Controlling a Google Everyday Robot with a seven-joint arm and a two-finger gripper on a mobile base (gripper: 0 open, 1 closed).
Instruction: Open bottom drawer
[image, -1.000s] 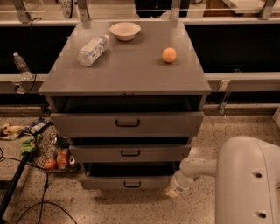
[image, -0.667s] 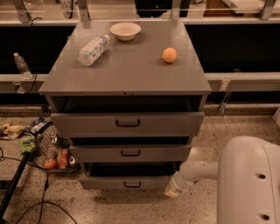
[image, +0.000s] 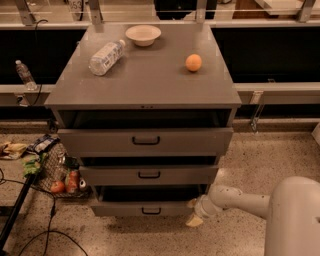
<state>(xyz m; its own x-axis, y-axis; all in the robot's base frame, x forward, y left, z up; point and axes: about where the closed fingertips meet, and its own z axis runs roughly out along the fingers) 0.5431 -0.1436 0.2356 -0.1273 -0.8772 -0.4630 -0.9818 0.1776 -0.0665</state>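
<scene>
The bottom drawer (image: 147, 209) is the lowest grey drawer front of the grey cabinet (image: 142, 80), with a small black bar handle (image: 151, 211). It stands pulled out a little, with a dark gap above it. The two drawers above it are also partly pulled out. My gripper (image: 194, 212) is low near the floor at the bottom drawer's right end, on the white arm (image: 240, 199) that comes in from the lower right. Its pale fingertips lie beside the drawer's right corner.
On the cabinet top lie a plastic bottle (image: 106, 57), a white bowl (image: 143, 34) and an orange (image: 193, 62). A wire basket of produce (image: 59, 172) and cables lie on the floor at left. A small bottle (image: 24, 74) stands on the left ledge.
The arm has shifted right and down, and the gripper has opened nearly in place by the bottom drawer's right end. The drawers look the same.
</scene>
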